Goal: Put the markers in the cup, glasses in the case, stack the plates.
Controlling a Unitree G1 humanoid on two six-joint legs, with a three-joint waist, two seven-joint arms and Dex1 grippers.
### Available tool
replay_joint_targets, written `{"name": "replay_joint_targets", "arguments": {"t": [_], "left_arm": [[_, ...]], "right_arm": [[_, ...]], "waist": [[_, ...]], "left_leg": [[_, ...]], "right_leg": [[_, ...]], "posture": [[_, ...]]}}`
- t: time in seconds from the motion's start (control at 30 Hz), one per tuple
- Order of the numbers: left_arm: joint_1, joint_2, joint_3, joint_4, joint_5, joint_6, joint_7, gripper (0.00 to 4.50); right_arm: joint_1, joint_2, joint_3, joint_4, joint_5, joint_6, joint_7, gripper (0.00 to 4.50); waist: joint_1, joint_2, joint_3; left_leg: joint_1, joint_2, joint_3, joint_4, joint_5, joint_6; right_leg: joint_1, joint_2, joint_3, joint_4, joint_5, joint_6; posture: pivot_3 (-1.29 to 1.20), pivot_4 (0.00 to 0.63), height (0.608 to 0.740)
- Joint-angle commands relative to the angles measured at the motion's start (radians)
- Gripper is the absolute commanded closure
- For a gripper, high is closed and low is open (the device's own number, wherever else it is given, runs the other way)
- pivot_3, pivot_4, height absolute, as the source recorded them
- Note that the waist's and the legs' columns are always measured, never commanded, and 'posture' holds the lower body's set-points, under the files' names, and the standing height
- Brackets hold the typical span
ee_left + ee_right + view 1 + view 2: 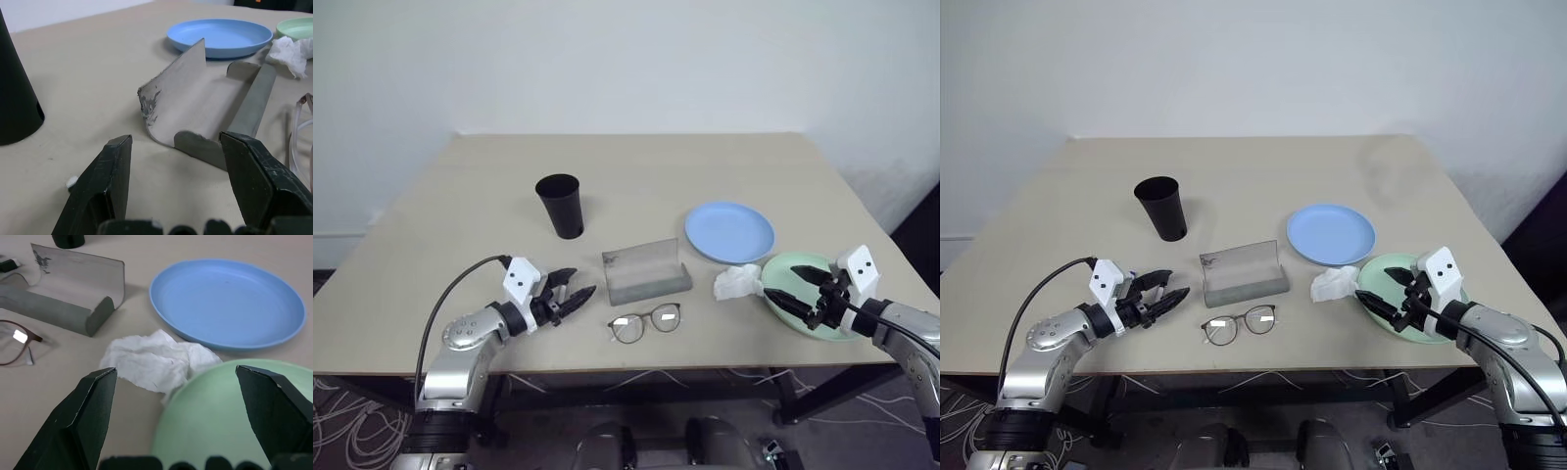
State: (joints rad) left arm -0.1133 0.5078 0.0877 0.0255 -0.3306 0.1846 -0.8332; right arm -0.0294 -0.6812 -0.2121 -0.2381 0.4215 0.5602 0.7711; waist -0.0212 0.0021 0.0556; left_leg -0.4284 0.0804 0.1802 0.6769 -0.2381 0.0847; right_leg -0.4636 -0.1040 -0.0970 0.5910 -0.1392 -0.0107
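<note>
On the beige table, the black cup is seen upright toward the far left, well apart from everything else. One marker can be made out on the tabletop, by the left gripper's fingers; whether others sit inside the cup cannot be told. At the middle, the grey case is found lying open, its smoky lid raised on the far side, nothing inside it. Just in front of the case, on the near side, the glasses are laid flat on the table, lenses toward the near edge, close to the case but not touching it.

To the right, the light blue plate is set alone on the table. Nearer and further right, the mint green plate is placed beside it, not stacked. A crumpled white tissue is wedged at the green plate's left rim, between that plate, the blue plate and the case; it is seen touching the green rim in the right wrist view.

Left gripper is held low over the table left of the glasses, fingers spread apart, nothing between them, pointed at the case. Right gripper is held over the green plate, fingers wide apart and empty, the tissue lying ahead of them.
</note>
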Motion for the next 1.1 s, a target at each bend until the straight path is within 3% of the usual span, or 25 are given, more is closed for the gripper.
{"name": "replay_joint_targets", "arguments": {"t": [0.03,0.23,0.47,0.7,1.1], "left_arm": [[-0.033,-0.007,0.000,-0.040,-0.008,-0.007,0.011,1.53],[-0.041,0.000,-0.017,-0.073,-0.019,0.020,-0.009,1.53],[-0.053,-0.023,-0.041,-0.071,0.009,0.010,0.018,1.53],[-0.043,-0.032,-0.048,-0.068,0.008,0.000,0.023,1.53],[-0.064,-0.060,-0.079,-0.040,0.018,-0.023,0.028,1.53]], "right_arm": [[-0.021,-0.005,-0.011,-0.036,0.012,0.008,-0.015,0.30],[-0.040,0.003,0.014,-0.057,0.005,0.027,-0.051,0.30],[-0.122,0.030,0.071,-0.128,0.008,0.342,-0.230,0.30],[-0.138,0.029,0.123,-0.165,-0.003,0.532,-0.310,0.30],[-0.136,-0.020,0.183,-0.191,-0.098,0.554,-0.362,0.30]], "waist": [[0.000,0.000,0.000],[-0.001,0.000,0.000],[-0.002,0.001,0.000],[-0.001,0.000,0.000],[-0.001,0.000,0.000]], "left_leg": [[0.000,0.000,0.000,0.000,0.000,0.000],[0.000,0.001,0.001,-0.003,0.000,0.000],[0.001,0.001,0.001,-0.003,0.000,0.000],[0.000,0.000,0.001,-0.003,0.000,0.000],[0.000,0.000,0.001,-0.003,0.000,0.000]], "right_leg": [[0.000,0.000,0.000,0.000,0.000,0.000],[-0.001,0.001,0.000,0.000,0.001,-0.002],[-0.003,0.001,0.000,0.000,0.002,-0.003],[-0.003,0.000,0.000,0.000,0.002,-0.003],[-0.003,0.000,0.000,0.000,0.002,-0.003]], "posture": [[0.00,0.000,0.729],[0.00,0.000,0.729],[0.00,0.000,0.729],[0.00,0.000,0.729],[0.00,0.000,0.729]]}}
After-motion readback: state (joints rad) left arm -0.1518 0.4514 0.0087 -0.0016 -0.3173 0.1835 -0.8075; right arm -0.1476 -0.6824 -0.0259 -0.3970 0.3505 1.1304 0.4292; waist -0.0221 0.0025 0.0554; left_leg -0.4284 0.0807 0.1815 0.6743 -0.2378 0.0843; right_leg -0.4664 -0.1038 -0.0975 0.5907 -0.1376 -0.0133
